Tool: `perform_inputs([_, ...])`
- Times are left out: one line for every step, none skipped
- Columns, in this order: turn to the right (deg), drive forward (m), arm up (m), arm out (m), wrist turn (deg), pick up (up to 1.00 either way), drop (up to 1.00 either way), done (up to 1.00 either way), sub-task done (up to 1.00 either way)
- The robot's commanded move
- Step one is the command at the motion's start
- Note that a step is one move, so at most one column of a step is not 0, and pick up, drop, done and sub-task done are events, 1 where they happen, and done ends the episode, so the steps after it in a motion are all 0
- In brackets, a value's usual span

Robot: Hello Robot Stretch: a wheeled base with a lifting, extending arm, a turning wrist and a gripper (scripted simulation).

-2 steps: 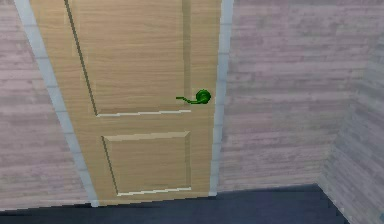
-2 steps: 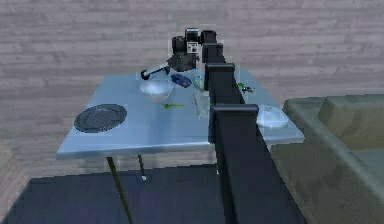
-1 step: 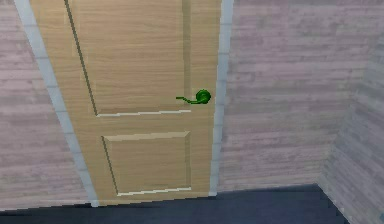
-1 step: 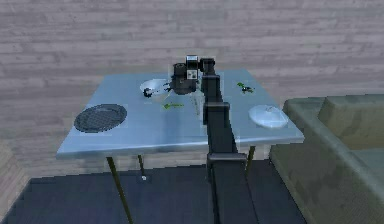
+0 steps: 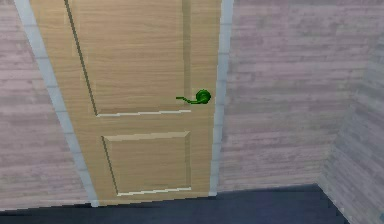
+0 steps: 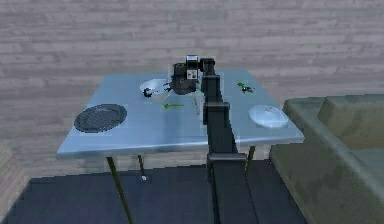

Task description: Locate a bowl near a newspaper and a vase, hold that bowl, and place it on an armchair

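Steel-grey bench point(image 6: 160, 132) carries a pale bowl point(image 6: 152, 88) by its far edge, near the gripper point(image 6: 173, 84); whether the gripper holds anything cannot be told. An olive armchair point(image 6: 345, 150) stands at the bench's right end

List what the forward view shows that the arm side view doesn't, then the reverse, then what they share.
Forward view: a light wooden panelled door with a green lever handle.

Arm side view: a grey table carrying a dark round dish, a pale round dish and small green items. The arm reaches across it. The gripper has tabletop things behind it, so I cannot tell whether it holds anything. An olive armchair stands by the table.

Shared: a plank wall and dark floor.
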Motion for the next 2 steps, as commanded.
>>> perform_inputs([0.0,0.0,0.08,0.0,0.0,0.0,0.0,0.0,0.0])
perform_inputs([0.0,0.0,0.0,0.0,-45.0,0.0,0.0,0.0,0.0])
